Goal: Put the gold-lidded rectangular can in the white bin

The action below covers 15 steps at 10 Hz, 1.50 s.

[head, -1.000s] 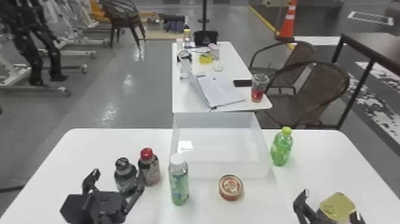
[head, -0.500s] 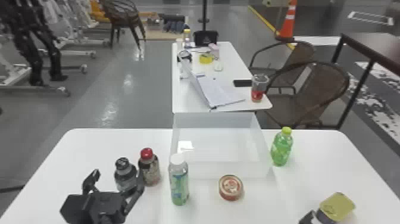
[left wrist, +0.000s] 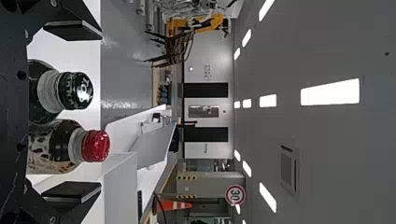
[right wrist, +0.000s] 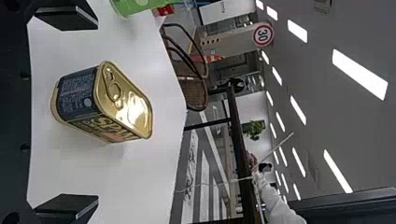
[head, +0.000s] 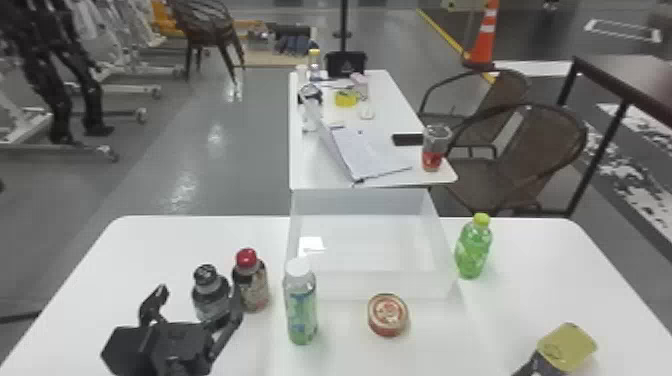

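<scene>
Gold metal tops the rectangular can [right wrist: 79, 95], which stands upright on the white tabletop [head: 150, 250] at the robot's right, well apart from the white bin [head: 375, 286]. The right tool [right wrist: 98, 112] is spread wide, one finger to each side of the can, neither touching it. The left tool [left wrist: 100, 111], also spread, waits by the black-capped bottle [left wrist: 74, 91] and the red-capped bottle [left wrist: 95, 145].

If full, the can should be dense and rather heavy for its size; its walls look stiff enough for a firm squeeze. The smooth label may slip, so I would take two opposite flat sides at mid-height, pads square to them; a grip on the rounded corners could let it twist. The pull ring [right wrist: 113, 91] is no place to hold. The lift must clear the bin's wall, passing the green bottle [head: 471, 250] and the round tin [head: 388, 315] without a knock.
</scene>
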Motion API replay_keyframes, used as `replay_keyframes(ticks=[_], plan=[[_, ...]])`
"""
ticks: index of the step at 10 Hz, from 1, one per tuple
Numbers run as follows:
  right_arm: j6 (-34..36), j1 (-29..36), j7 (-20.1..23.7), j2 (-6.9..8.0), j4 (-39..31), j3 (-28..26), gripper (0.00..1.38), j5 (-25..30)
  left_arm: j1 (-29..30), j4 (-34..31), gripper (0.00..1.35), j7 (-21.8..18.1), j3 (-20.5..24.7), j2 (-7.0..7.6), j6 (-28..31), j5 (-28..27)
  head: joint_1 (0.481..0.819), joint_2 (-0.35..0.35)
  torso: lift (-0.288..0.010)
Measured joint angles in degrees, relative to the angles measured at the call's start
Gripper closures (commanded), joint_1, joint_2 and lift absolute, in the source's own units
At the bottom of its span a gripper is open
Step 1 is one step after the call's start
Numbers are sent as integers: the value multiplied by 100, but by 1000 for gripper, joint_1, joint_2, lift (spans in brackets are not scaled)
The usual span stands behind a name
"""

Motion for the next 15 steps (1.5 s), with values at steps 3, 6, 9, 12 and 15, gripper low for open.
replay_keyframes(ticks=[3, 6, 9, 12, 15], plan=[[-240, -362, -211, 17, 501, 67, -1, -84, 5, 1, 160, -1, 2, -18, -19, 0, 549, 0, -100], [-390, -718, -446, 56, 961, 122, -1, -162, 0, 1, 160, -7, 2, -19, -31, 0, 549, 0, -100], [-551, -1095, -694, 85, 1380, 123, -1, -155, 0, 1, 160, -7, 2, -18, -39, 1, 549, 0, -100], [-555, -1453, -719, 69, 1723, 115, 16, -157, 0, 1, 160, -8, 0, -9, -55, 14, 549, 0, -100], [-555, -1743, -714, 58, 2085, 114, 82, -195, 0, 5, 160, -7, -7, -6, -69, 37, 549, 0, -100]])
